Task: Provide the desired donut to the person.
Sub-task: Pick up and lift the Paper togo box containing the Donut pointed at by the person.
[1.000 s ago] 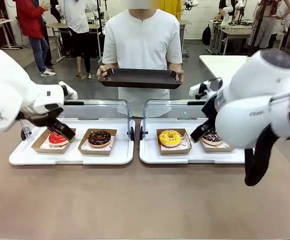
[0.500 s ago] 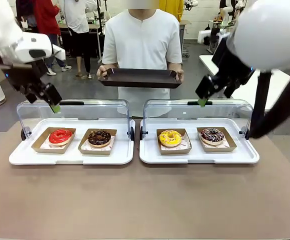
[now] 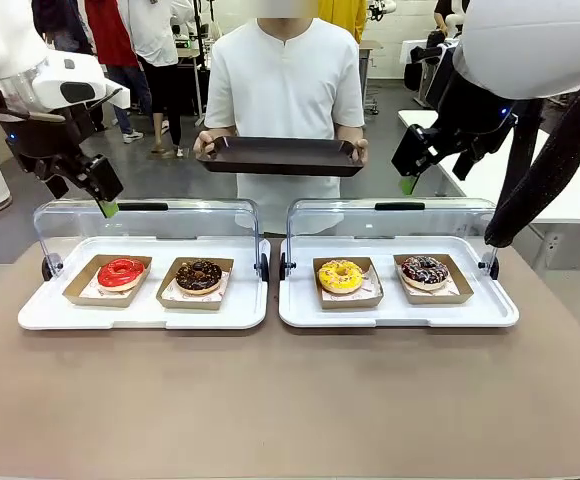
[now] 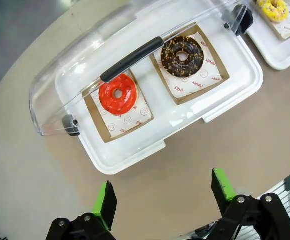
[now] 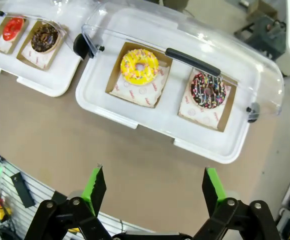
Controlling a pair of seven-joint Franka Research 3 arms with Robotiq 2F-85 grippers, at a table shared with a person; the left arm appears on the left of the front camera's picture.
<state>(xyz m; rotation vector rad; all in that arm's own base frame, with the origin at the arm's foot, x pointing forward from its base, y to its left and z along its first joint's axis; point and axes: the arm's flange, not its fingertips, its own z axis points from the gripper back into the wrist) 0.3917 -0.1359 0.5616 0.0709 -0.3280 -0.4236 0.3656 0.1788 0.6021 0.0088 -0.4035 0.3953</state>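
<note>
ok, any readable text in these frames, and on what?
"YUMMY": paper liner under the chocolate donut, left wrist view.
"SMILE": same liner, small, probably.
Second liner, under the red donut: print too small to read.
Third liner, under the yellow donut, right wrist view: blurred.

From the front, the left arm (image 3: 65, 80) is cut by the left and top edges, the right arm (image 3: 540, 45) by the top and right. The lids (image 3: 150, 222) and bench (image 3: 270, 400) hide the person (image 3: 285, 90) below the waist, and the print on the papers (image 3: 365, 291) is too small for us to read. In the left wrist view the top edge clips the yellow donut (image 4: 273, 7).
</note>
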